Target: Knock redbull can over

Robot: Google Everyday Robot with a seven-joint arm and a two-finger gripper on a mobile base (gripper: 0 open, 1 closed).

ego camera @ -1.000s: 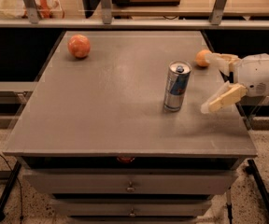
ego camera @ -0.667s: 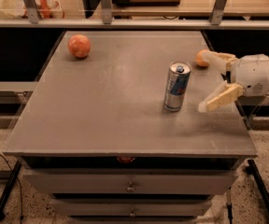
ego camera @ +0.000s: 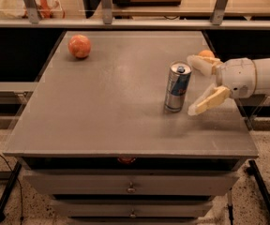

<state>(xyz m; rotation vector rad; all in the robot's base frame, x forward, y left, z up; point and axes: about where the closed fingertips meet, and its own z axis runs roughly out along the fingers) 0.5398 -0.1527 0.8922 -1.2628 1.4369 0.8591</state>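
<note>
- The slim blue-and-silver metal redbull can (ego camera: 177,87) stands upright on the flat grey table (ego camera: 102,111), right of centre.
- The white two-finger gripper (ego camera: 192,86) sits just right of the can, jaws spread wide and holding nothing.
- The lower finger appears not to touch the can.
- One round orange fruit (ego camera: 79,46) lies at the far left.
- Another orange fruit (ego camera: 206,54) sits partly hidden behind the gripper.

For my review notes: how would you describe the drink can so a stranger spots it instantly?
Look at the grey table, right half. The can stands upright there, beside the open white end effector. It is the only tall, slim, blue-and-silver item; the others are round orange fruits.
</note>
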